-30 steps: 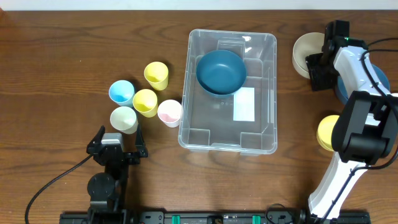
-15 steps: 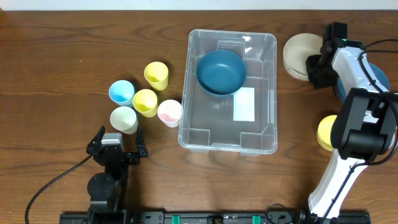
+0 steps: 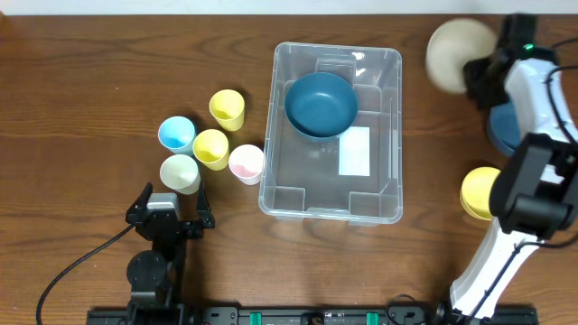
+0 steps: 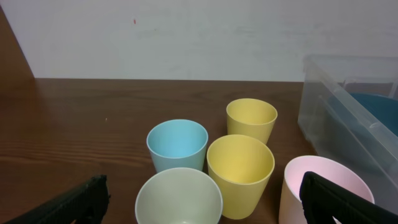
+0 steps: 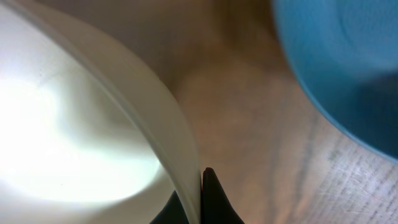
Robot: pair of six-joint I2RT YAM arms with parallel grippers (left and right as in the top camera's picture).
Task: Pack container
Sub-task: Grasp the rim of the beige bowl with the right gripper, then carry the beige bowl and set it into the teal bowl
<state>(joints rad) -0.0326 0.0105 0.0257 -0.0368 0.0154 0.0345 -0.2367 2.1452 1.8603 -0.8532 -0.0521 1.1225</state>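
The container [image 3: 307,194] is a large clear bin in the middle of the table, with a dark blue bowl [image 3: 321,102] in its far half and a white label [image 3: 354,151] on its base. My right gripper [image 3: 479,74] is shut on the rim of a cream bowl [image 3: 454,52], held blurred above the table to the right of the container's far corner. In the right wrist view the fingers [image 5: 211,199] pinch the cream bowl's wall [image 5: 93,143]. My left gripper [image 3: 170,206] stands open at the front left, just short of the cups.
Several cups stand left of the container: light blue [image 3: 176,134], two yellow [image 3: 227,109] [image 3: 210,147], pale green [image 3: 179,172] and pink [image 3: 246,162]. Under the right arm lie a blue bowl [image 3: 501,126] and a yellow bowl [image 3: 477,191].
The right gripper has shut on the cream bowl's rim and lifted it off the table, towards the far edge. The left arm has not moved.
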